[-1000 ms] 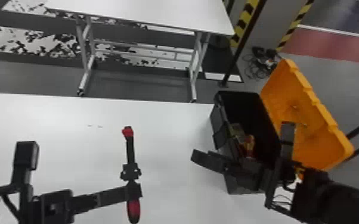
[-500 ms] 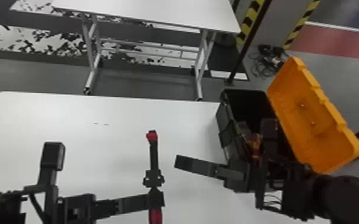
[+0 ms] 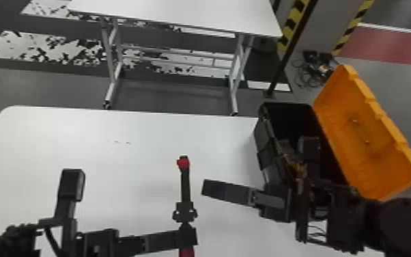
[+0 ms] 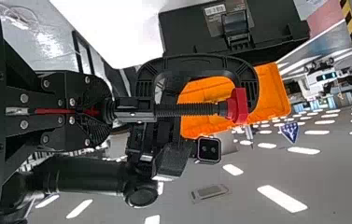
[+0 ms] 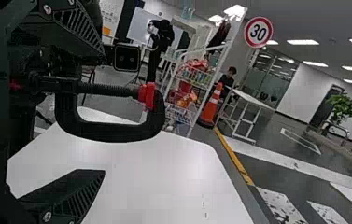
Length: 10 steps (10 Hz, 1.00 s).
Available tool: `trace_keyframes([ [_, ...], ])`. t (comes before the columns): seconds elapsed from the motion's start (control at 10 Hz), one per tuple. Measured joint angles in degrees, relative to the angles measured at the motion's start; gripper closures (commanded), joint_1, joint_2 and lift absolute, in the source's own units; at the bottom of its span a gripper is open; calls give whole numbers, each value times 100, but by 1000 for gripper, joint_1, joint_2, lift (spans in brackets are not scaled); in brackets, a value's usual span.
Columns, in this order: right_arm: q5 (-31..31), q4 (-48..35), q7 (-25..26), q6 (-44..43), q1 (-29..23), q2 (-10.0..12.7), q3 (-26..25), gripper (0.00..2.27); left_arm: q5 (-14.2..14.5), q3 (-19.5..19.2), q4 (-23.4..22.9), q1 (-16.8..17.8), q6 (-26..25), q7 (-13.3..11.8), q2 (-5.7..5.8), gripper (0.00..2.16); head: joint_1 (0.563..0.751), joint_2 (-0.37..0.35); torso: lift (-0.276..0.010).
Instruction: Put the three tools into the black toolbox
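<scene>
The relation that counts is a crossing. The black metal C-clamp with red handle and red screw tip [image 3: 185,184] has its long screw running away from the robot, while the jaws on both sides come at it from the flanks, roughly square to that axis. On the left gripper [image 3: 192,236] the jaws are drawn together around the clamp near its handle end, with the red tip beyond them on the far side from the robot and the curved frame hanging below the screw. On the right gripper [image 5: 103,113] the jaws are spread wide, one above the other, with nothing gripped. The clamp lies just past their tips, towards the robot's left, at a height between the two, held over the white table [image 3: 129,194].

The black plastic toolbox with raised orange lid [image 3: 265,136] sits to the robot's right, behind the right jaws' tips, so the right arm is the nearer one to it. I'd judge a handover likely: the right jaws need only a short sideways approach to take the frame, and the left should keep hold until that grip is sure, or the clamp may swing about its screw.
</scene>
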State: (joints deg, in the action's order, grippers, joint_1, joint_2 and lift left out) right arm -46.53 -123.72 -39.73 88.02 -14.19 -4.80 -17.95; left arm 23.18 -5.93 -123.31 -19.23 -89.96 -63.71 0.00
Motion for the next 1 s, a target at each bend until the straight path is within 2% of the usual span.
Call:
trace_keyframes([
  [0.3,-144,-54,-13,192,-18,-4,39,87,-182,146,0,-2,0,58,0,2142,695,-151,-51],
  [1.0,157,23,-183,-51,-31,5,441,76,-302,441,-175,-87,0,124,0,2142,695,-147,-51],
])
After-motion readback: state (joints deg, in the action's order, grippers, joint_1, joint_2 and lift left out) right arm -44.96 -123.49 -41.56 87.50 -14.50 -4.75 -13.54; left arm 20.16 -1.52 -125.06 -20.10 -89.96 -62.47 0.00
